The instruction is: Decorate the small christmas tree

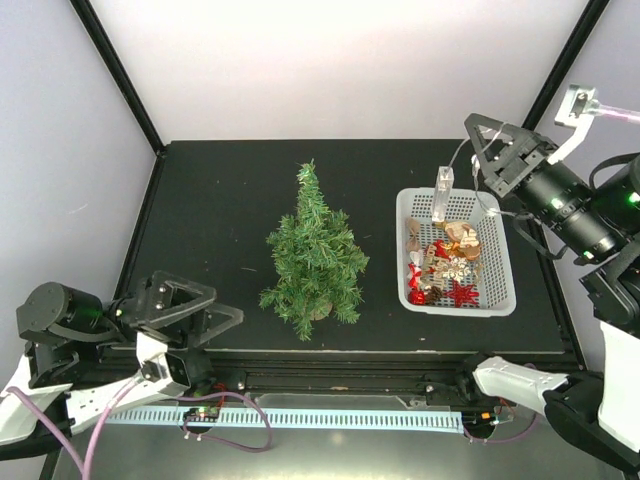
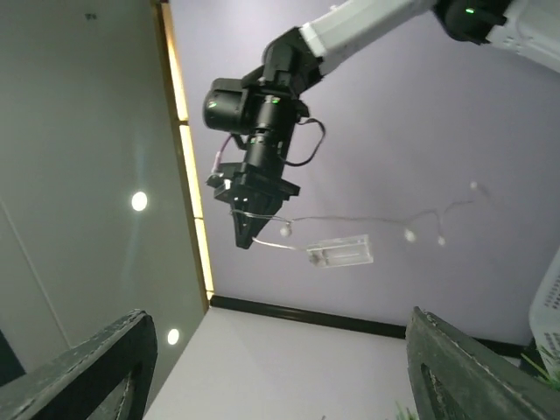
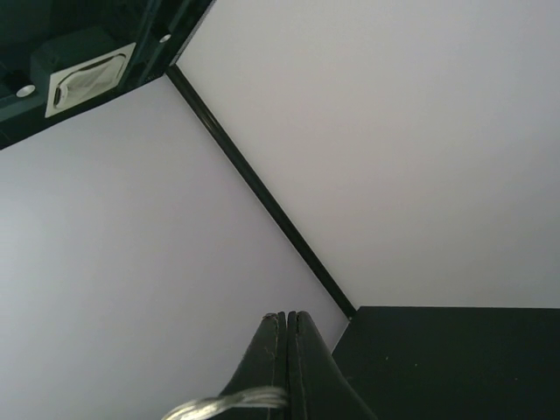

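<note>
**Small christmas tree and both hands, seen from above**

The small christmas tree (image 1: 313,255) is a dark-green cone of bristly needle branches. It widens toward a small brown base and stands upright near the middle of the black tabletop (image 1: 220,200). It lies ahead and to the right of the left hand (image 1: 190,300), whose fingers (image 2: 105,367) stand well apart and hold nothing. Bare tabletop shows between that hand and the tree.

The right hand (image 1: 472,125) is raised, its fingers pressed together on a thin beaded wire (image 2: 385,223). A clear box (image 1: 443,190) dangles from the wire below the hand, over the white basket (image 1: 460,310) of ornaments (image 1: 448,270). The tree stands to this hand's left, apart from the basket. The basket sits near the tabletop's right edge, and pale walls close the left and far sides.
</note>
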`<state>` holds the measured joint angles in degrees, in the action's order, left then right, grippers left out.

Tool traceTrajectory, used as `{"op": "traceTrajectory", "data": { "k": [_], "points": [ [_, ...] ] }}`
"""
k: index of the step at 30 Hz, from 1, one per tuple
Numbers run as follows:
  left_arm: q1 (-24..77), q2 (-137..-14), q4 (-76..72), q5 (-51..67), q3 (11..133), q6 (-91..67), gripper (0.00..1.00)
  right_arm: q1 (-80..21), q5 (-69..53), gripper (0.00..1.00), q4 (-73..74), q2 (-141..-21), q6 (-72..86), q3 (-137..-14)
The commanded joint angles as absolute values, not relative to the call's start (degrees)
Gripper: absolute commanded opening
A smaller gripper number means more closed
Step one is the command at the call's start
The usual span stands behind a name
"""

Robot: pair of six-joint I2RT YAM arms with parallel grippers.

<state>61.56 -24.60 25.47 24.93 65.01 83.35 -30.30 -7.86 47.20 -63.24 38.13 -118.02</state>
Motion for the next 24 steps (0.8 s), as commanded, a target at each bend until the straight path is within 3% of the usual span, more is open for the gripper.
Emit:
{"op": "traceTrajectory", "data": {
  "k": [1,5,8,24],
  "points": [
    [61.35,-29.93,16.28,22.65,69.94,70.08,0.79,-30.67,-7.32,0.01,47.58,-61.60,38.18,-120.37],
    [61.35,-46.25,29.46,13.92,93.43,46.47,0.78,-30.67,-6.72,0.01,48.35,-61.01,37.23,-121.73],
    [61.41,-55.10,45.03,23.39,104.56,43.01,0.79,-30.67,-6.40,0.01,49.61,-61.36,36.53,-123.90],
    [61.65,-62.65,41.26,34.11,102.01,29.81,0.82,-30.67,-10.05,0.01,42.39,-61.90,41.17,-128.73]
  ]
}}
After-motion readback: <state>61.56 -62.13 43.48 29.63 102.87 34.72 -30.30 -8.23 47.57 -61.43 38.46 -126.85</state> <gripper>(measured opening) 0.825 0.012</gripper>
